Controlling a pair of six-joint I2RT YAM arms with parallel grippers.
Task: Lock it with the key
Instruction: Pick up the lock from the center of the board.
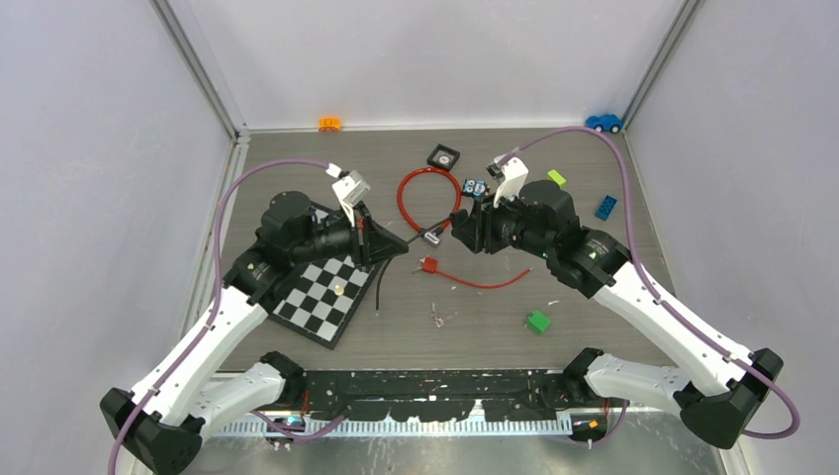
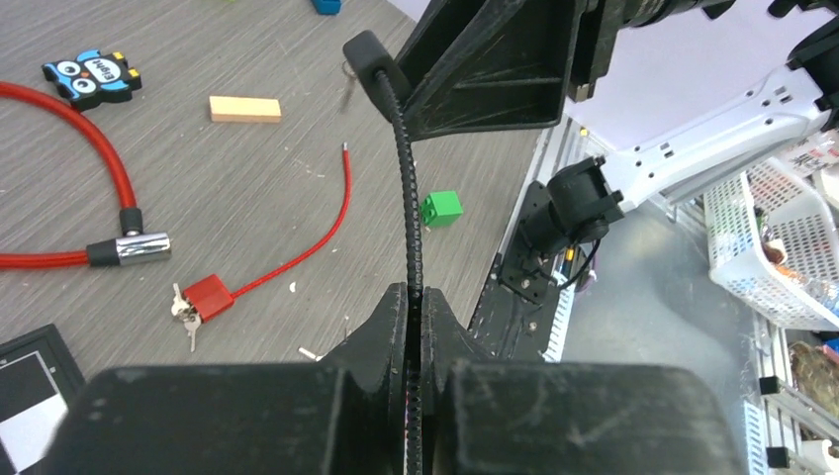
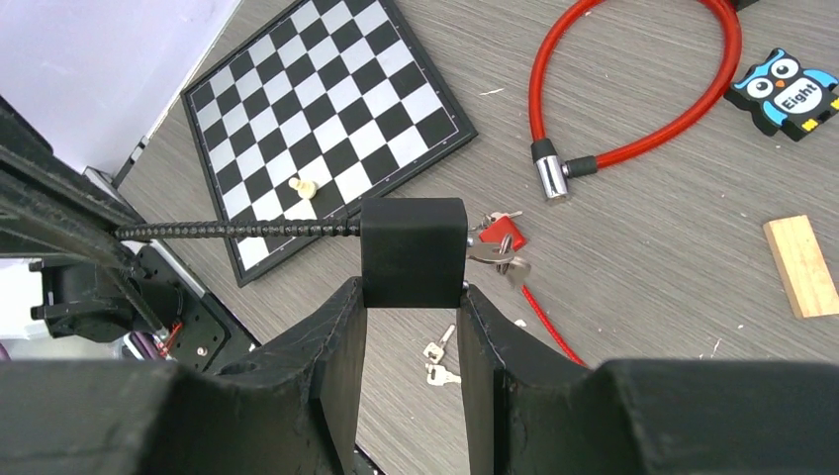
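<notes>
A black lock body (image 3: 413, 252) hangs above the table, and my right gripper (image 3: 414, 292) is shut on its lower end. Silver keys (image 3: 498, 259) stick out at the body's right side. A black ribbed cable (image 3: 237, 230) runs from the lock body to my left gripper (image 2: 416, 297), which is shut on the cable (image 2: 408, 178). In the top view the two grippers face each other over mid-table, left gripper (image 1: 396, 245) and right gripper (image 1: 457, 230). The lock body (image 1: 432, 236) sits between them.
A chessboard (image 1: 326, 292) with one pawn lies under the left arm. On the table are a red cable lock (image 1: 427, 198), a small red padlock (image 1: 428, 264) with a thin red wire, loose keys (image 3: 435, 361), a green block (image 1: 537, 321), an owl tile (image 1: 476, 185) and a wooden block (image 3: 801, 265).
</notes>
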